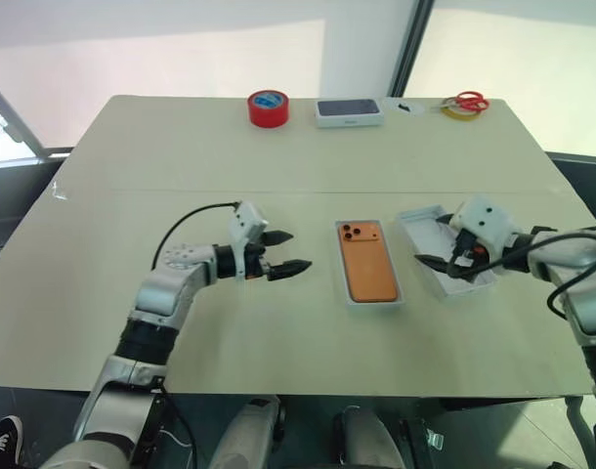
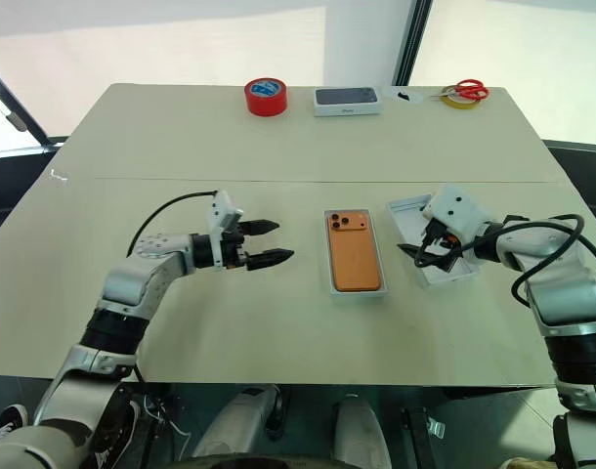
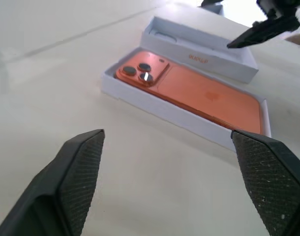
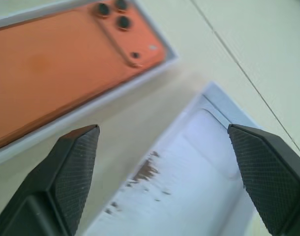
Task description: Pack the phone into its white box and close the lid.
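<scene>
Left wrist view has the phone [image 3: 189, 91] lying camera-side up inside the white box [image 3: 155, 105], so packing looks done and the lid [image 2: 430, 244] is what's left. It's open-side up just beside the box, right gripper [image 2: 427, 252] hovering over it, fingers spread, holding nothing. Left gripper [image 2: 264, 243] is also wide and empty, off to the other side. I'd pinch the lid by a long wall, flip it, line the corners up square, then press down evenly

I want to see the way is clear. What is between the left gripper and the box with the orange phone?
Nothing: in the left eye view, bare table separates the open left gripper from the white box holding the phone.
</scene>
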Tool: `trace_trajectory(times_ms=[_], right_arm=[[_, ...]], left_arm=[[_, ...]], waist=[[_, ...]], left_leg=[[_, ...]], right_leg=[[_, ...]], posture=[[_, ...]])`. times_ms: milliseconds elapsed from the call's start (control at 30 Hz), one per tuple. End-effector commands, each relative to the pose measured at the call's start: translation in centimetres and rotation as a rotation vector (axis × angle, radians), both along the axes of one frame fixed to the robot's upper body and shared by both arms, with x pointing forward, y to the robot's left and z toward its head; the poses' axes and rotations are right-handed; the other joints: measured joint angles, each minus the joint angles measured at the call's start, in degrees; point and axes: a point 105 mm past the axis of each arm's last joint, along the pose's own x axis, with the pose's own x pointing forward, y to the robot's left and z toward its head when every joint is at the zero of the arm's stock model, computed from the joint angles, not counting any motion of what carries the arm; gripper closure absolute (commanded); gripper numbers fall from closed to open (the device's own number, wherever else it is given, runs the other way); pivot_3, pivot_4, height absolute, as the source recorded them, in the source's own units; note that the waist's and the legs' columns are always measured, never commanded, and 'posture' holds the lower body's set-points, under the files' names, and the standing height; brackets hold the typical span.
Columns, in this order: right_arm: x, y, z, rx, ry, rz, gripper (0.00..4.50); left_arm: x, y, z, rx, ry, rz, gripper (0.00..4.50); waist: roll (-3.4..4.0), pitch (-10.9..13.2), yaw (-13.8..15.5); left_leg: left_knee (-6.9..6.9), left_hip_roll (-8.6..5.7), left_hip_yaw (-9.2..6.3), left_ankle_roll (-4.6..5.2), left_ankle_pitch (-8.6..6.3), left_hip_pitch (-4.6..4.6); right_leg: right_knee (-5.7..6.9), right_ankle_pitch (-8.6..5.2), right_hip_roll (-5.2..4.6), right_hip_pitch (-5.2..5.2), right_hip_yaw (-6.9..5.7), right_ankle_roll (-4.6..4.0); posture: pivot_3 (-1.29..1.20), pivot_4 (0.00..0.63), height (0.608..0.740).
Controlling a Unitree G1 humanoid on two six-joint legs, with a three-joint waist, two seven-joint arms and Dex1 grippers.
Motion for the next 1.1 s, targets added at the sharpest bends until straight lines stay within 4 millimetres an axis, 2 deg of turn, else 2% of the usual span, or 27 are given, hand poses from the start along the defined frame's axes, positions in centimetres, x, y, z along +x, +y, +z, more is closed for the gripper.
trace_trajectory(times_ms=[33, 133, 267, 600, 733, 833, 1033, 1067, 1100], right_arm=[[-0.2, 0.0, -0.5, 0.059, 0.081, -0.088, 0.00], [-0.5, 0.6, -1.2, 0.162, 0.191, -0.155, 0.00], [-0.8, 1.7, -1.7, 0.223, 0.328, -0.235, 0.00], [-1.2, 2.6, -2.2, 0.178, 0.471, -0.345, 0.00], [-0.5, 2.4, -2.5, 0.131, 0.444, -0.364, 0.00], [0.0, 2.0, -3.2, 0.110, 0.441, -0.401, 0.83], [0.3, 2.4, -4.1, 0.109, 0.438, -0.420, 3.99], [0.4, 2.4, -4.1, 0.111, 0.436, -0.423, 4.38], [0.4, 2.4, -4.1, 0.115, 0.435, -0.428, 4.46]], left_arm=[[-1.6, 2.2, 1.8, -0.005, -0.160, -0.037, 0.07], [-2.9, 3.6, 1.9, -0.001, -0.188, -0.054, 0.07], [-4.1, 4.2, 1.5, 0.037, -0.221, -0.077, 0.07], [-5.3, 3.3, 0.8, 0.030, -0.251, -0.071, 0.07], [-5.7, 2.9, 0.5, 0.025, -0.253, -0.057, 0.07], [-5.8, 2.7, 0.4, 0.024, -0.252, -0.046, 0.00], [-5.7, 2.8, 0.6, 0.025, -0.257, -0.021, 0.00], [-5.7, 2.9, 0.6, 0.024, -0.257, -0.015, 0.00], [-5.6, 2.9, 0.6, 0.023, -0.256, -0.012, 0.00]], waist=[[0.04, 0.0, 0.0], [0.18, 0.1, 0.0], [0.26, 0.2, 0.1], [0.29, 0.2, 0.0], [0.28, 0.2, 0.0], [0.29, 0.1, 0.0], [0.20, 0.1, -0.4], [0.18, 0.0, -0.6], [0.19, 0.0, -0.7]], left_leg=[[-0.02, 0.00, 0.01, 0.00, 0.00, 0.00], [-0.05, -0.01, 0.02, 0.01, -0.01, -0.01], [-0.04, 0.00, 0.02, 0.02, -0.02, -0.03], [-0.04, -0.01, 0.08, 0.04, -0.02, -0.42], [-0.04, 0.00, 0.09, 0.05, -0.02, -0.42], [0.01, 0.00, 0.10, 0.05, -0.02, -0.40], [0.02, 0.03, 0.10, 0.05, -0.02, -0.36], [0.02, 0.06, 0.10, 0.05, -0.02, -0.34], [0.03, 0.07, 0.10, 0.04, -0.02, -0.33]], right_leg=[[0.00, -0.01, -0.01, -0.01, 0.01, -0.01], [-0.01, -0.02, -0.01, -0.03, 0.03, -0.04], [-0.01, -0.03, -0.02, -0.03, 0.04, -0.07], [-0.08, -0.01, -0.03, -0.42, 0.07, -0.05], [-0.08, 0.00, -0.02, -0.42, 0.08, -0.04], [-0.07, 0.01, -0.02, -0.38, 0.08, -0.06], [-0.07, 0.03, 0.03, -0.36, 0.08, -0.08], [-0.07, 0.04, 0.05, -0.35, 0.09, -0.07], [-0.06, 0.05, 0.07, -0.34, 0.09, -0.04]], posture=[[0.00, 0.150, 0.740], [0.00, 0.150, 0.740], [0.00, 0.150, 0.740], [0.00, 0.150, 0.740], [0.00, 0.150, 0.740], [0.00, 0.150, 0.740], [0.00, 0.150, 0.740], [0.00, 0.150, 0.740], [0.00, 0.150, 0.740]])
